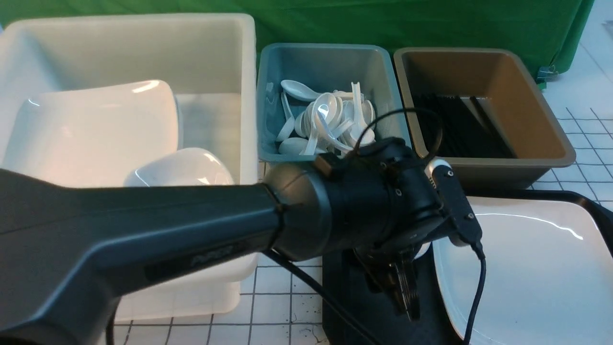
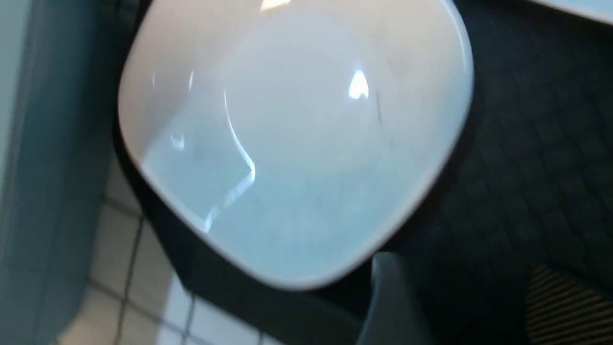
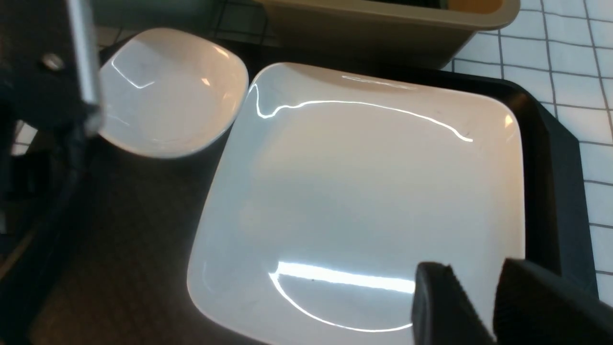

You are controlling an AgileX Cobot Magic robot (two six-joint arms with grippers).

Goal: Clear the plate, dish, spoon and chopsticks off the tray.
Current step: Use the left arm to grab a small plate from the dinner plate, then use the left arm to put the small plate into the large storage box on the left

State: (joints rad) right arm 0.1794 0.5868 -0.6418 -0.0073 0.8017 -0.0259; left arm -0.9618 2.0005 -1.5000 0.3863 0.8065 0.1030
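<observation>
The large white plate (image 1: 527,268) lies on the black tray (image 1: 342,297), at its right. A small deep white dish (image 2: 297,143) sits on the tray's far left corner; in the front view my left wrist hides nearly all of it. My left gripper (image 1: 402,290) hangs open and empty just above the tray, beside the dish (image 3: 167,91). In its own view one finger (image 2: 392,297) stands close to the dish's rim. My right gripper (image 3: 493,297) is narrowly open at the plate's (image 3: 364,201) near corner. No spoon or chopsticks show on the tray (image 3: 550,158).
A big white bin (image 1: 239,72) at the left holds a plate and small dishes. A teal bin (image 1: 268,96) behind the tray holds several white spoons. A brown bin (image 1: 550,120) holds black chopsticks. My left arm crosses the foreground. A white gridded tabletop (image 1: 278,282) lies below.
</observation>
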